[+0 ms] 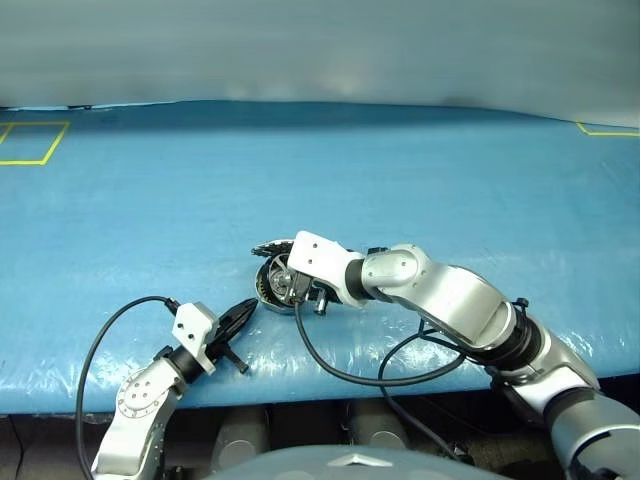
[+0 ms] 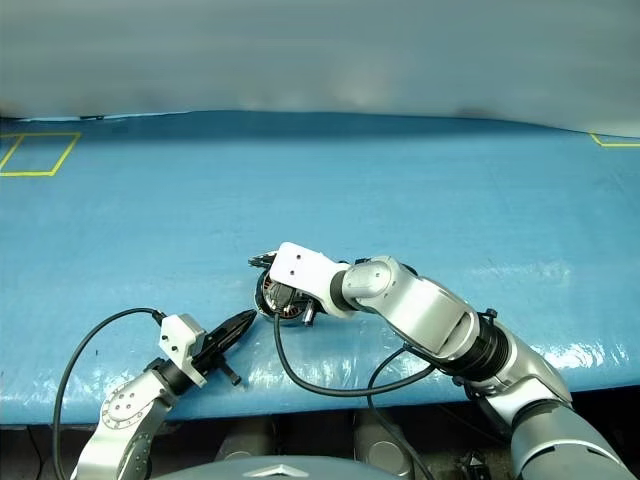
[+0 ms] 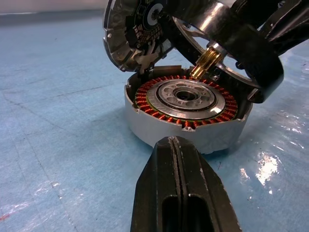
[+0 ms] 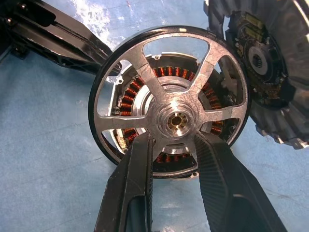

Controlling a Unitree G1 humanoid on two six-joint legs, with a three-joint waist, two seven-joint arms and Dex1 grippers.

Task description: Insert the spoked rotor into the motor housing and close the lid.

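The motor housing (image 3: 164, 130) is a short grey ring with coppery windings, sitting on the blue table near its front edge. The lid (image 3: 128, 34) stands tilted on edge against the housing's far side, toothed face showing (image 4: 270, 63). My right gripper (image 4: 174, 140) is shut on a spoke of the spoked rotor (image 4: 177, 120). It holds the rotor tilted just above the housing's opening, brass shaft pointing down at the central hole. My left gripper (image 3: 175, 142) is shut and empty, level, with its tip close to the housing's near wall (image 1: 240, 315).
A blue sheet covers the table (image 1: 400, 170), whose front edge runs just under my left gripper. Yellow tape squares mark the far left (image 1: 30, 143) and far right (image 1: 605, 130) corners. A black cable (image 1: 340, 370) loops from my right wrist over the front edge.
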